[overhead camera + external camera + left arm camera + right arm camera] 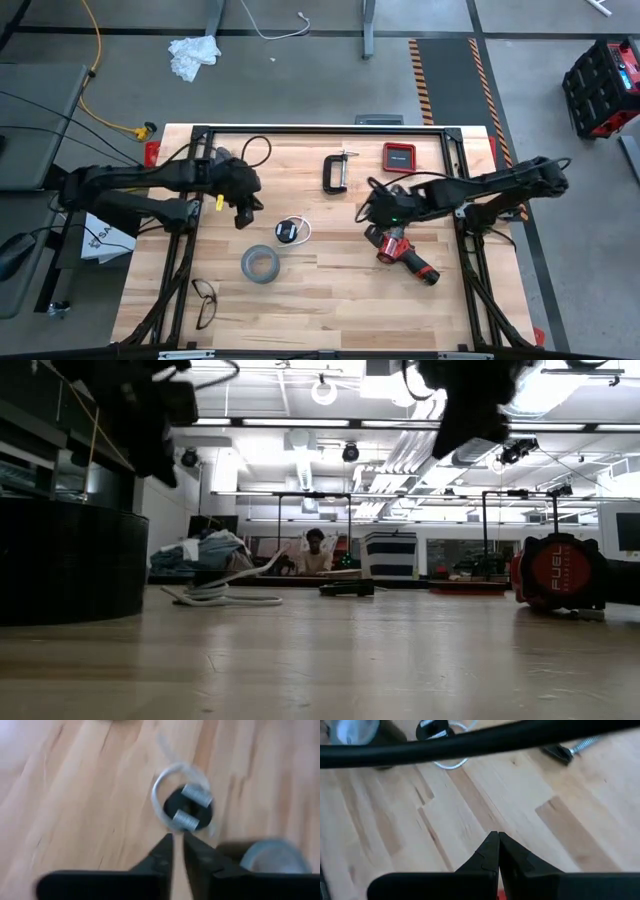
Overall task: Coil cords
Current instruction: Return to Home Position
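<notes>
The small black spool [288, 231] with a white label lies flat on the wooden table, and its thin white cord [303, 228] lies looped around it. In the left wrist view the spool [187, 808] and the cord loop [159, 790] show just ahead of the fingers. My left gripper [245, 215] hovers above the table to the spool's left. Its fingertips [178, 839] stand a slim gap apart with nothing between them. My right gripper [368, 212] hovers to the spool's right, shut [498, 838] and empty. From table height the cord [222, 594] shows as a low white pile.
A grey tape roll [260, 263] lies just near of the spool. A red and black drill [402, 252] lies below my right gripper. A black C-clamp [338, 172] and a red box [397, 155] sit farther back. Glasses [205, 301] lie at the near left.
</notes>
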Controlling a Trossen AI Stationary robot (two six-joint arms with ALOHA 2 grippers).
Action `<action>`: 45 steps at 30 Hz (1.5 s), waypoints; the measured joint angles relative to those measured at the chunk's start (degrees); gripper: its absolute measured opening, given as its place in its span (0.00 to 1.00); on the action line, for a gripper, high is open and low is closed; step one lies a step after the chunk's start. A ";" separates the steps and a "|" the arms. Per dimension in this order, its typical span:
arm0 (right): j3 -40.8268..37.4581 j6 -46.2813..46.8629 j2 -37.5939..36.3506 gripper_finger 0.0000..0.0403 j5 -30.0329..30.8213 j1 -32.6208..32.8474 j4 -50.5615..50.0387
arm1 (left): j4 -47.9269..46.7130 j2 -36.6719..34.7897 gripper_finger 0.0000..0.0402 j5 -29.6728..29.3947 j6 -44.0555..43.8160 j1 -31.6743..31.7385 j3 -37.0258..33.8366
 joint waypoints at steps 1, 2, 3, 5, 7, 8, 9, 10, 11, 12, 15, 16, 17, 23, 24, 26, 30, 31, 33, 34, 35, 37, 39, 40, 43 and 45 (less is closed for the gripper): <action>-2.05 1.91 -1.89 0.00 0.63 0.27 1.05 | 2.37 -0.76 0.05 -0.53 -1.41 -1.06 -0.63; -4.08 3.80 -3.86 0.00 0.86 0.42 2.74 | 5.32 -1.40 0.03 -1.20 -3.13 -1.98 -1.60; -6.33 5.54 -6.02 0.00 0.88 0.45 5.73 | 9.22 -1.78 0.02 -1.32 -5.31 -2.71 -2.87; -11.17 8.78 -10.16 0.00 0.93 0.40 13.24 | 18.34 -2.22 0.02 -1.21 -9.98 -4.12 -5.82; -16.19 12.45 -13.32 0.00 1.03 0.39 21.25 | 26.74 -2.13 0.01 -0.81 -13.95 -5.47 -8.90; -18.45 13.93 -14.38 0.00 1.21 0.39 25.00 | 30.47 -1.98 0.00 -0.94 -15.52 -6.09 -10.47; -20.57 15.00 -15.38 0.00 1.36 0.37 28.54 | 33.95 -1.87 0.01 -1.35 -17.34 -6.72 -11.87; -22.34 15.78 -16.14 0.00 1.41 0.19 31.34 | 37.17 -1.85 0.01 -1.63 -18.82 -7.35 -13.14; -23.68 16.80 -16.61 0.00 1.41 -0.02 33.21 | 39.99 -1.89 0.00 -1.82 -19.71 -8.09 -14.35; -24.76 17.83 -16.94 0.00 1.58 -0.29 34.26 | 42.73 -1.91 0.00 -2.02 -20.33 -8.93 -15.56; -26.28 19.81 -17.04 0.00 3.65 -0.79 33.73 | 46.97 -1.91 0.00 -2.54 -19.86 -11.83 -18.69; -26.24 19.56 -17.06 0.00 4.67 -0.91 33.75 | 47.84 -1.91 0.00 -2.60 -19.16 -12.76 -19.68; -26.22 18.47 -17.10 0.00 5.74 -1.10 33.96 | 48.85 -1.91 0.00 -2.61 -18.38 -13.57 -20.73; -26.20 11.87 -17.13 0.00 9.62 -4.56 35.00 | 58.06 -2.00 0.00 -6.10 -14.63 -17.31 -28.25; -26.18 10.79 -17.13 0.00 9.81 -5.19 34.90 | 60.35 -2.00 0.00 -6.84 -14.52 -17.61 -29.92; -26.17 8.31 -17.13 0.00 9.78 -6.32 34.93 | 65.26 -1.98 0.00 -8.53 -14.58 -17.90 -33.60; -26.17 4.79 -17.13 0.00 9.47 -8.15 35.01 | 74.82 -2.00 0.00 -9.94 -14.85 -17.90 -39.39; -26.16 4.53 -17.13 0.00 9.46 -8.53 35.04 | 76.01 -2.00 0.00 -10.06 -14.79 -17.90 -40.28; -26.15 3.55 -17.13 0.00 9.38 -8.97 35.04 | 77.08 -2.00 0.00 -10.07 -13.24 -17.90 -41.82; -26.15 2.92 -17.13 0.00 9.37 -9.13 35.08 | 77.04 -2.00 0.00 -10.16 -11.98 -17.90 -42.50; -26.15 2.22 -17.13 0.00 9.34 -9.20 35.06 | 75.92 -1.99 0.00 -10.60 -10.70 -17.90 -42.90; -26.15 1.04 -17.13 0.00 9.28 -9.45 35.02 | 71.62 -1.94 0.00 -11.38 -8.61 -17.90 -42.89; -26.14 0.35 -17.13 0.00 9.28 -9.54 35.02 | 69.12 -1.96 0.00 -11.64 -8.01 -17.90 -42.89; -26.13 0.01 -17.13 0.00 9.28 -9.41 35.00 | 68.28 -1.96 0.00 -11.63 -8.35 -17.88 -42.89; -26.13 -0.62 -17.18 0.00 9.94 -8.49 35.00 | 67.90 -1.96 0.00 -11.27 -11.51 -17.92 -42.89; -26.13 -1.55 -17.77 0.00 10.21 -7.47 34.93 | 68.15 -1.96 0.00 -10.17 -13.39 -17.92 -42.89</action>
